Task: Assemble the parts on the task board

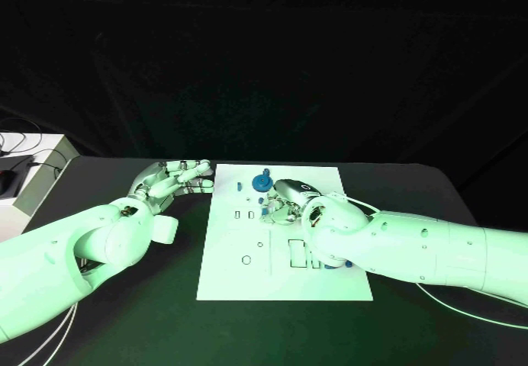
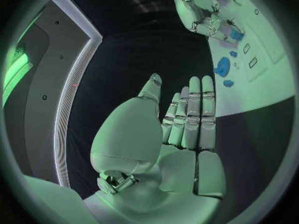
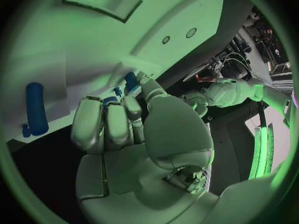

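Task board [image 1: 284, 286]: white rectangular plate, flat on black table [image 1: 440, 320], centred before robot, long axis running away from robot. Surface marked with small holes and rectangular cut-outs, several near the middle.

Parts: round blue piece [image 1: 262, 183] near far edge of board, standing clear; same piece seen in left wrist view [image 2: 222, 66] with smaller blue bits alongside. Small blue piece [image 1: 251, 215] just left of right hand. More blue at near-right of board, partly hidden under right forearm, shape not readable. Right wrist view: blue cylinder [image 3: 36, 108] lying on board, long axis roughly along the fingers' line, apart from hand; smaller blue pieces [image 3: 131, 80] close to fingertips.

Right hand [image 1: 288, 203]: over far-middle of board, fingers curled downward toward surface [image 3: 118, 122]. Blue showing at fingertips, but contact hidden behind the fingers; held or merely near, cannot tell. Right arm crossing board's right side, covering part of cut-outs.

Left hand [image 1: 171, 180]: off board, just beside its far-left corner, above black table. Fingers straight, side by side, nothing in them [image 2: 190, 117]; released.

White box [image 1: 27, 179] with dark cables at table's far-left edge, well apart from board.
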Controlling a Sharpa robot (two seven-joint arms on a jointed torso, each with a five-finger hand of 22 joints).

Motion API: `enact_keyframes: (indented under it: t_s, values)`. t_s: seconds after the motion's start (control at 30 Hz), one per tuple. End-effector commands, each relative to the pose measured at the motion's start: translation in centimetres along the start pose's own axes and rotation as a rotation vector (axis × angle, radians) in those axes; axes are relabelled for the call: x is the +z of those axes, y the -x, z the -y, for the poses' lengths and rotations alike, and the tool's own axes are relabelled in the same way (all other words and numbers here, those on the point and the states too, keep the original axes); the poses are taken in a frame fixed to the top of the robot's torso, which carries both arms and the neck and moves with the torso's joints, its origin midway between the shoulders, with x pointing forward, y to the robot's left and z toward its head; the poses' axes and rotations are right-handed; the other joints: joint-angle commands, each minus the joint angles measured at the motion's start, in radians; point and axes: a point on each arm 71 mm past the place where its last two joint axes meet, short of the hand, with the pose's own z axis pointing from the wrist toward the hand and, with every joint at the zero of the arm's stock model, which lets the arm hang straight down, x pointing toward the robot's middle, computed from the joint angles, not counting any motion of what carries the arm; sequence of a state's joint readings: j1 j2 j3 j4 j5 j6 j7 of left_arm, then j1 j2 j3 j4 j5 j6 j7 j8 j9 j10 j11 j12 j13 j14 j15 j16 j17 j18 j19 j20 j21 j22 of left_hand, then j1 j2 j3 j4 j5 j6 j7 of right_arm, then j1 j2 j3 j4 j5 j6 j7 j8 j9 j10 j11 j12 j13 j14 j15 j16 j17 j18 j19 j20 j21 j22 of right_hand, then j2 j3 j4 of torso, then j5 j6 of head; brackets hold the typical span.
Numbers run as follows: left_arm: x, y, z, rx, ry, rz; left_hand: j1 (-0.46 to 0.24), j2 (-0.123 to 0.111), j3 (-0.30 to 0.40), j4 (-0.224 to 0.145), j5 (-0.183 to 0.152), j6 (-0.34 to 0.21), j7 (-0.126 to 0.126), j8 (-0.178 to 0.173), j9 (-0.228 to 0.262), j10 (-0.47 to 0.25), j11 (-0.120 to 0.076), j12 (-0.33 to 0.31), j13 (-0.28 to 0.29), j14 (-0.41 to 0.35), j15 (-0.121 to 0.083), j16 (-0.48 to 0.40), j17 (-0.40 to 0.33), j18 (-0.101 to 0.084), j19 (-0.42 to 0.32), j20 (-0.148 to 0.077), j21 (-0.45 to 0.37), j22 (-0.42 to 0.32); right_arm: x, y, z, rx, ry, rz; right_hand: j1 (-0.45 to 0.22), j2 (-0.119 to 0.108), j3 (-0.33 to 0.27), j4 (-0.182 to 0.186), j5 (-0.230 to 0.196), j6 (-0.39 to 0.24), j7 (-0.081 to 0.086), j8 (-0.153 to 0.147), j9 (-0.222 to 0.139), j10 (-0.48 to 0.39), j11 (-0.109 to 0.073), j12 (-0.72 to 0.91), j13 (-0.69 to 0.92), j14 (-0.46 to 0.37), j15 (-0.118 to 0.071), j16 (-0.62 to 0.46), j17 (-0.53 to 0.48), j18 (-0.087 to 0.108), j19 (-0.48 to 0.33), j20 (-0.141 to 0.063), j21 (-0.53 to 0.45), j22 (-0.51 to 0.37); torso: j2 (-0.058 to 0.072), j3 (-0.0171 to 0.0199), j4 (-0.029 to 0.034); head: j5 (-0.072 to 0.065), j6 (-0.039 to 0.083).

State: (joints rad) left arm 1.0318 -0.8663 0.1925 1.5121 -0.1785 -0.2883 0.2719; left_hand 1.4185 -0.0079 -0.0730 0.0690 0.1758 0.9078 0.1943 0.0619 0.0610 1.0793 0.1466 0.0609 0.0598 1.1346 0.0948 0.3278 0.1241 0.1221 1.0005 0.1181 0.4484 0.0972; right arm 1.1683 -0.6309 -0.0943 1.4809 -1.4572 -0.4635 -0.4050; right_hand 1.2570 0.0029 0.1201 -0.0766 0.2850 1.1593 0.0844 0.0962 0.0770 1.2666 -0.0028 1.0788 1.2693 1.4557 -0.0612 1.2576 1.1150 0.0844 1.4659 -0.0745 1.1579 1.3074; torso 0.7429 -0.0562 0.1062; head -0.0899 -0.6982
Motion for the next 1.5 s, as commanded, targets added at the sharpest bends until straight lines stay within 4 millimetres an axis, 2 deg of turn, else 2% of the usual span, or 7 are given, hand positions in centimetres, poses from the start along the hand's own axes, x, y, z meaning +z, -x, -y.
enact_keyframes:
  t_s: [0.03,0.23,0.93,1.1,1.33,1.4,1.5]
  values:
    - [0.01,-0.16,0.03,-0.004,-0.003,-0.018,0.007,0.003,-0.001,-0.003,-0.004,-0.002,0.0,-0.001,0.0,-0.007,0.001,0.002,0.0,0.001,-0.001,0.002,-0.001,-0.007,-0.002,-0.002,0.004,-0.001,-0.02,-0.02,0.08,-0.028,0.003,0.021,-0.002,0.003,-0.002,0.008,0.002,0.01,0.003,0.002,0.001,-0.003,-0.001,-0.006,-0.002,0.002,-0.007,-0.006,-0.001,-0.006,0.051,-0.007,-0.006,0.158,0.0,-0.0009,0.0002,0.0,-0.001]
    - [0.0,-0.13,0.01,-0.004,-0.002,-0.018,0.007,0.003,-0.001,-0.003,-0.004,-0.002,0.0,-0.001,0.0,-0.007,0.001,0.002,0.0,0.001,-0.001,0.002,-0.001,-0.007,-0.002,-0.002,0.004,-0.001,-0.05,-0.1,0.16,-0.031,0.002,0.026,-0.002,0.003,-0.002,0.008,0.002,0.01,0.003,0.002,0.001,-0.003,-0.001,-0.006,-0.002,0.002,-0.007,-0.006,-0.001,-0.006,0.051,-0.007,-0.006,0.158,-0.001,-0.0002,-0.0006,0.0,-0.001]
    - [-0.01,-0.07,-0.09,-0.005,0.001,-0.018,0.007,0.003,-0.001,-0.003,-0.004,-0.002,0.0,-0.001,0.0,-0.007,0.001,0.002,0.0,0.001,-0.001,0.002,-0.001,-0.007,-0.002,-0.002,0.004,-0.001,0.17,-0.29,0.88,-0.044,-0.012,0.029,-0.002,-0.006,-0.002,0.012,-0.001,0.006,0.006,-0.002,0.0,-0.009,0.001,-0.013,-0.007,0.001,-0.007,-0.008,-0.003,-0.006,0.051,-0.007,-0.01,0.157,-0.001,-0.0014,0.0003,0.001,-0.002]
    - [-0.01,-0.06,-0.12,-0.005,0.002,-0.018,0.007,0.003,-0.001,-0.003,-0.004,-0.002,0.0,-0.001,0.0,-0.007,0.001,0.002,0.0,0.001,-0.001,0.002,-0.001,-0.007,-0.002,-0.002,0.004,-0.001,0.22,-0.38,0.91,-0.042,-0.008,0.028,-0.018,-0.035,-0.014,0.032,-0.024,-0.013,0.017,-0.015,-0.005,-0.015,0.009,-0.02,-0.012,0.001,-0.001,-0.009,-0.004,-0.005,0.05,-0.003,-0.014,0.156,0.0,-0.0016,0.0001,0.001,-0.003]
    - [0.0,-0.06,-0.16,-0.006,0.004,-0.019,0.007,0.003,-0.001,-0.003,-0.004,-0.002,0.0,-0.001,0.0,-0.007,0.001,0.002,0.0,0.001,-0.001,0.002,-0.001,-0.007,-0.002,-0.002,0.004,-0.001,0.25,-0.44,0.99,-0.044,-0.005,0.025,-0.007,-0.085,-0.003,0.088,-0.031,-0.039,0.031,-0.023,-0.004,-0.035,0.018,-0.037,-0.034,-0.001,0.007,-0.012,-0.009,0.001,0.049,0.007,-0.022,0.155,-0.001,-0.0016,-0.0007,0.001,-0.005]
    - [0.0,-0.06,-0.17,-0.006,0.004,-0.02,0.007,0.003,-0.001,-0.003,-0.004,-0.002,0.0,-0.001,0.0,-0.007,0.001,0.002,0.0,0.001,-0.001,0.002,-0.001,-0.007,-0.002,-0.002,0.004,-0.001,0.25,-0.45,1.04,-0.045,-0.005,0.023,-0.01,-0.096,-0.006,0.107,-0.048,-0.043,0.031,-0.023,-0.004,-0.038,0.019,-0.041,-0.04,-0.001,0.009,-0.012,-0.01,0.001,0.049,0.009,-0.022,0.155,-0.001,-0.0016,-0.0006,0.001,-0.005]
    - [0.0,-0.06,-0.19,-0.006,0.005,-0.02,0.007,0.003,-0.001,-0.003,-0.004,-0.002,0.0,-0.001,0.0,-0.007,0.001,0.002,0.0,0.001,-0.001,0.002,-0.001,-0.007,-0.002,-0.002,0.004,-0.001,0.25,-0.47,1.07,-0.046,-0.005,0.021,-0.006,-0.103,-0.031,0.112,-0.017,-0.05,0.035,-0.024,-0.004,-0.043,0.022,-0.044,-0.048,-0.001,0.01,-0.013,-0.011,0.002,0.048,0.01,-0.025,0.155,-0.001,-0.0011,-0.0003,0.0,-0.006]
